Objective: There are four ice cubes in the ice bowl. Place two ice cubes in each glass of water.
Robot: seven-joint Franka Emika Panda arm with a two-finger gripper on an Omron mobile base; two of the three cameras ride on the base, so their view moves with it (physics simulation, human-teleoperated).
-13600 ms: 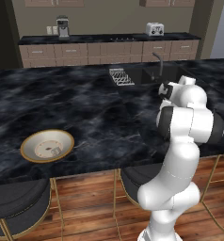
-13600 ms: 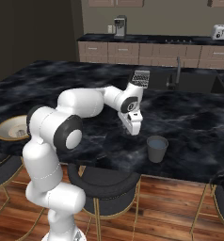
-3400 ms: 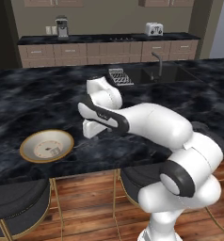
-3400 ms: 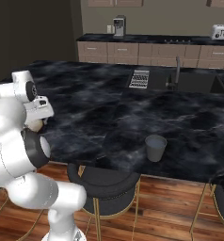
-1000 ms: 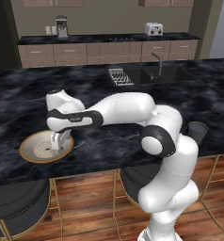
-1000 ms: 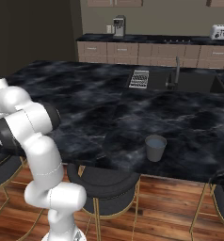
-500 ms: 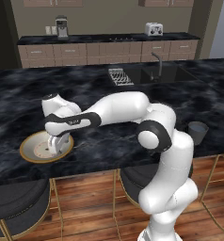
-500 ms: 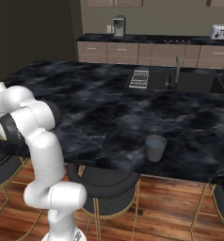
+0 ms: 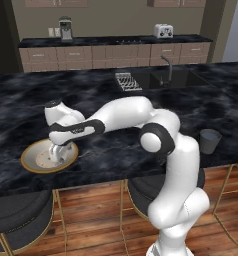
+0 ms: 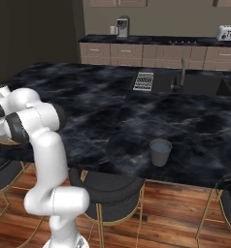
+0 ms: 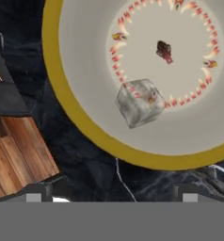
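The ice bowl with its tan-gold rim sits near the counter's front left edge. From the hand view, one see-through ice cube lies on the bowl's cream inside, near the rim. My gripper hangs just above the bowl's right part, open, with nothing between its fingers. In the hand view the gripper has its tips wide apart, over the counter beside the bowl. A dark grey glass of water stands far right at the front edge; it is the same glass of water as in the right base view.
My arm stretches left across the black marble counter. A sink and a dish rack are set in the far side. Round stools stand below the front edge. The arm hides most of the bowl in the right base view.
The hand has eased slightly left and down over the bowl. The jaws have stayed open. The glass and bowl have not moved.
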